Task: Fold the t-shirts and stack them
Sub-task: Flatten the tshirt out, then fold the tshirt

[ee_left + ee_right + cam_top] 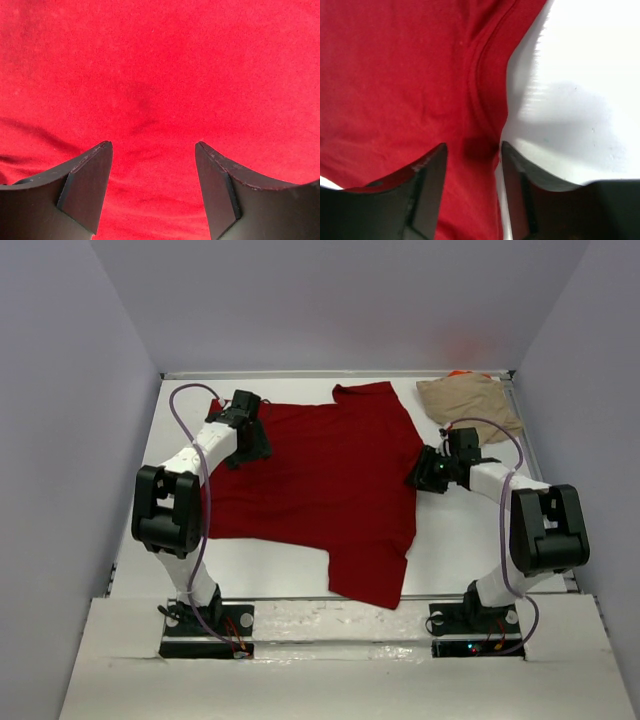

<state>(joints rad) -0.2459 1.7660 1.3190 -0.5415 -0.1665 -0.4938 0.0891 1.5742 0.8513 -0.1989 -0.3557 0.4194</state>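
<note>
gaping at the red t-shirt (320, 480), left gripper (154, 145) over cloth, right gripper (473, 145) astride edge.

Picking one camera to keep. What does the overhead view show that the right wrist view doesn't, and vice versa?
Only overhead: the whole red shirt spread out, a tan shirt at the far right corner, orange cloth behind it, and the left tool. Only right wrist: the red shirt's stitched seam close up, reaching the gap between open jaws. Both: red shirt, white table, right tool.
</note>
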